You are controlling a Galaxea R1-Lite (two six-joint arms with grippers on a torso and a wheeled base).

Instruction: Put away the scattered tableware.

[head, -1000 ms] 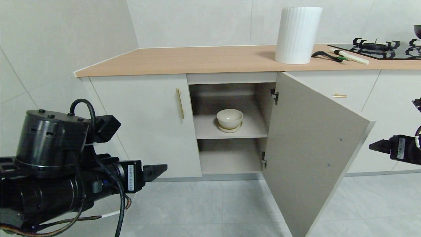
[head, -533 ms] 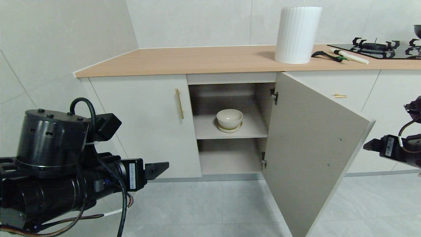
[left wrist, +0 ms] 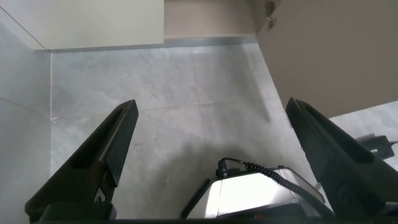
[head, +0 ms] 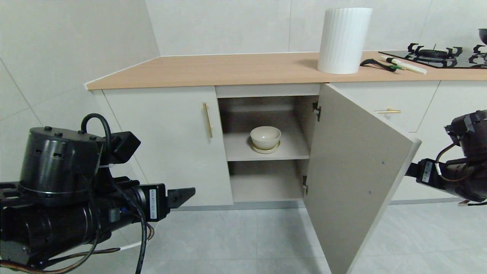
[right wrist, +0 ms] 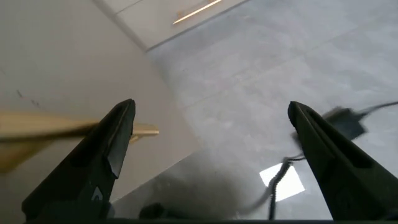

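Ceramic, one bowl (head: 265, 136), one plate (head: 267, 151) underneath

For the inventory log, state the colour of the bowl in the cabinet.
The bowl is plain cream, with no pattern; the head view shows it best.

The bowl (head: 265, 136) was cream, the plate (head: 266, 150) under it a slightly yellower cream, and the open cabinet door (head: 354, 163) a plain grey-beige. The counter (head: 213, 68) was light tan with a faint wood grain, the canister (head: 344, 40) white with fine vertical ridges, and the stove (head: 437, 58) black. The door handle (head: 207, 120) was brass-gold, and the floor (head: 236, 239) was pale grey tile with soft marbling.
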